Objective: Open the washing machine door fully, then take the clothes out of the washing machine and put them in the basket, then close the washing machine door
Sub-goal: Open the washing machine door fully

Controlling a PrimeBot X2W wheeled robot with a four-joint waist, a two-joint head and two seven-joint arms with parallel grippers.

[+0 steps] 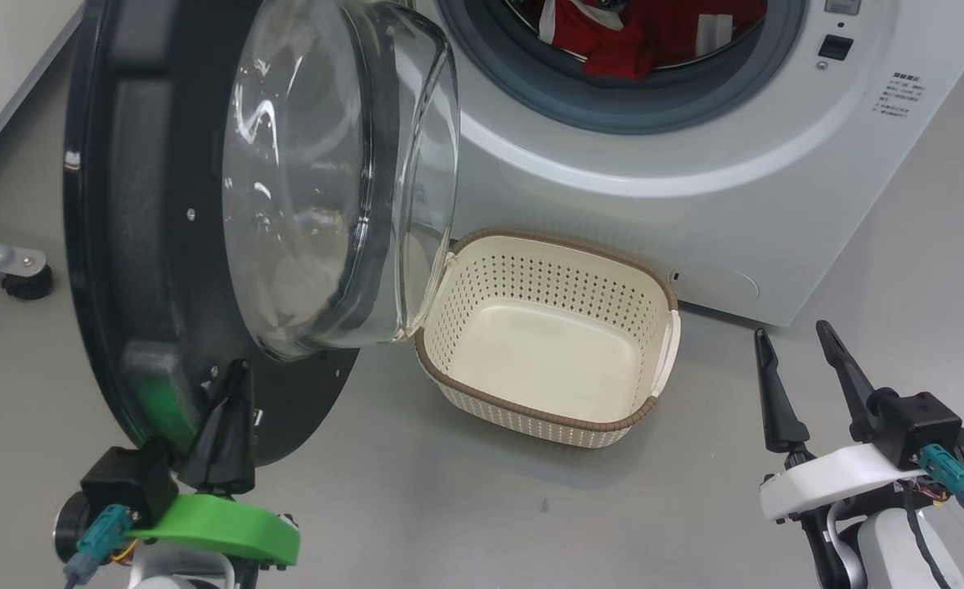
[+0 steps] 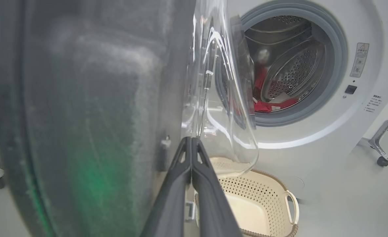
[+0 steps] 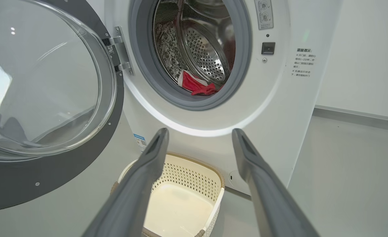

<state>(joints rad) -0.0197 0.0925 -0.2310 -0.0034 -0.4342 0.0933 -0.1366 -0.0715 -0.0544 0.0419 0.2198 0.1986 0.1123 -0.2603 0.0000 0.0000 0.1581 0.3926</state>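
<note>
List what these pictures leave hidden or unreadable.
- Bright red fabric clothes: head view, cut by top edge.
- Small printed notice on the big white washing machine: right wrist view, too small.
- Cream perforated plastic basket: left wrist view, part behind the left gripper.

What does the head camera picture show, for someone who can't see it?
The washing machine door hangs open on the left, with the shut left hand by its lower edge. Red clothes lie inside the washing machine at the top, and an empty cream basket sits on the floor below. The open right hand hovers at the lower right, holding nothing.
</note>
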